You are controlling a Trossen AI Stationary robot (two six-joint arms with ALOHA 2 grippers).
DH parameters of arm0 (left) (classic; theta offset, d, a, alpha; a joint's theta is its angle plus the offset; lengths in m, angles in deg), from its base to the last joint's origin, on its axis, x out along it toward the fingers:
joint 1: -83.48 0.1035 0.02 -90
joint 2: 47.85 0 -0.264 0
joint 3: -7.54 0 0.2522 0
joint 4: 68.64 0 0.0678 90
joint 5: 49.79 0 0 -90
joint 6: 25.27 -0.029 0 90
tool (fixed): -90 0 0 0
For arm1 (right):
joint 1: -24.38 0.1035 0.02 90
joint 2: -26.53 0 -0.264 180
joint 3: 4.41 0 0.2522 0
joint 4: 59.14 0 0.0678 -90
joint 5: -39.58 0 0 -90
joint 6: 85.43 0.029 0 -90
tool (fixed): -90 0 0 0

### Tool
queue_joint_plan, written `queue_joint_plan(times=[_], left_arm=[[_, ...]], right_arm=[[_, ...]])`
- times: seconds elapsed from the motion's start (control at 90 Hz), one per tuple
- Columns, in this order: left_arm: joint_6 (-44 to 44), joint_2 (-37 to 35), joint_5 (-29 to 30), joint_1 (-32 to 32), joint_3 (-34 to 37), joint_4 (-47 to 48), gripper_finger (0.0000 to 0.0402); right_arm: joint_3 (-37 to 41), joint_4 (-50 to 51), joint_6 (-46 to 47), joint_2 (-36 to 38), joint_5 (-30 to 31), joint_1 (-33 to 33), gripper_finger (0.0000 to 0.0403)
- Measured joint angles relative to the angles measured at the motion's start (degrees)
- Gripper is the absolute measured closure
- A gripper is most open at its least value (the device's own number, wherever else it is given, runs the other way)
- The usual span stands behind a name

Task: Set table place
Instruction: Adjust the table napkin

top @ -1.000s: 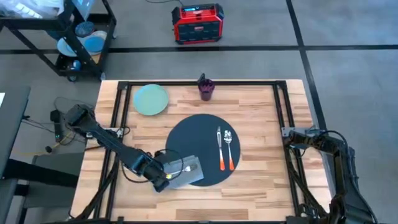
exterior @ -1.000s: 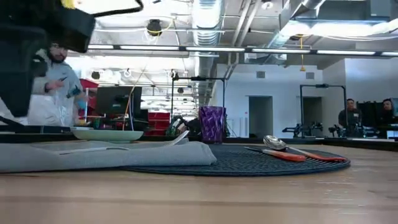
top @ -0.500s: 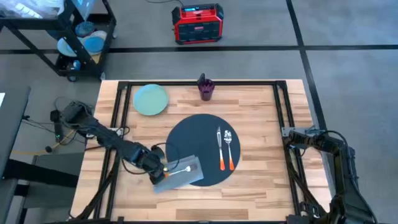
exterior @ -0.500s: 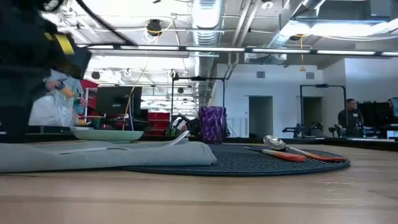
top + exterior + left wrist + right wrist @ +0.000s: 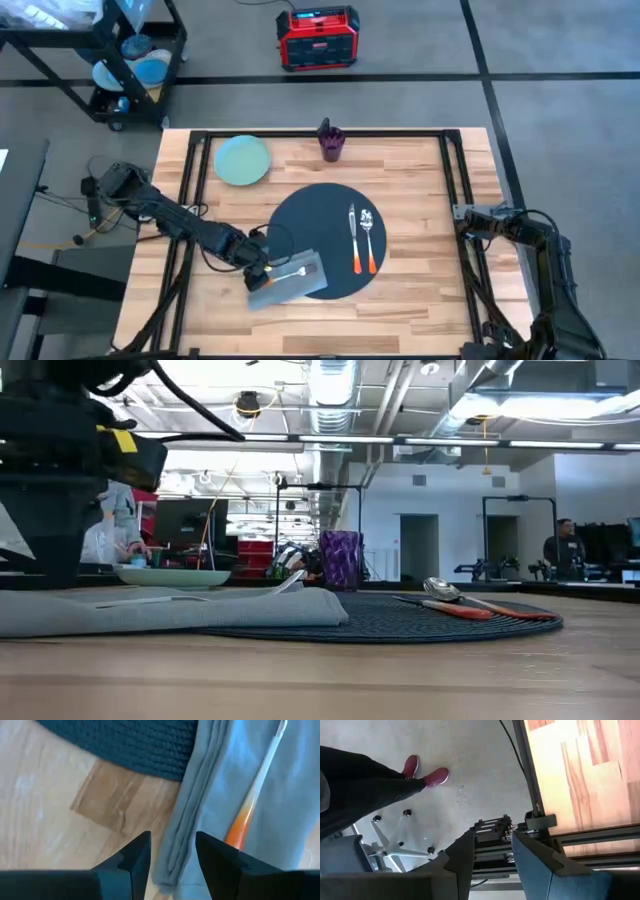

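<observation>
On the table (image 5: 420, 300), at about 7 o'clock of the place (image 5: 325, 240), the left gripper (image 5: 262, 272) is hovering over a folded napkin.

Going from left to right: the left gripper is holding its fingers (image 5: 134, 857) parted, empty, above the edge of the grey napkin (image 5: 290, 277), which is overlapping the round dark mat's 7 o'clock rim and carrying an orange-handled utensil (image 5: 250, 807); a pale green plate (image 5: 242, 160) is lying at 10 o'clock of the mat and a purple cup (image 5: 331, 142) at 12 o'clock; a knife (image 5: 354, 240) and spoon (image 5: 368, 238) are resting on the mat's 3 o'clock part; the right gripper (image 5: 470, 222) is waiting at the table's 3 o'clock edge, fingers apart.
</observation>
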Motion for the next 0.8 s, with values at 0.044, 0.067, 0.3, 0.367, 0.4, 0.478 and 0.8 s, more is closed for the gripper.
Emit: queue_joint_plan(times=[0.044, 0.067, 0.3, 0.367, 0.4, 0.478, 0.8], left_arm=[[0.2, 0.0, -0.8, 0.4, 1.2, -1.4, 0.0260], [0.5, 0.0, -1.2, 0.7, 2.0, -2.3, 0.0260], [2.7, -0.3, -3.8, 1.3, 6.1, -8.6, 0.0260], [1.9, -0.2, -4.0, 1.3, 6.1, -8.7, 0.0260], [1.8, -0.2, -4.0, 1.3, 6.2, -8.8, 0.0260], [1.4, -0.2, -4.6, 1.3, 6.2, -9.1, 0.0263], [0.0, 0.1, -8.2, 1.2, 6.4, -13.0, 0.0392]], right_arm=[[0.0, 0.0, 0.0, 0.0, 0.0, 0.0, 0.0284], [0.0, 0.0, 0.0, 0.0, 0.0, 0.0, 0.0284], [0.0, 0.0, 0.1, 0.0, -0.5, 0.0, 0.0284], [0.0, 0.0, 0.1, 0.0, -0.5, 0.0, 0.0284], [0.0, 0.0, 0.1, 0.0, -0.5, 0.0, 0.0284], [0.0, 0.3, 0.1, 0.0, -0.5, -0.1, 0.0284], [0.0, 3.2, -0.1, 0.0, -0.9, -0.1, 0.0284]])
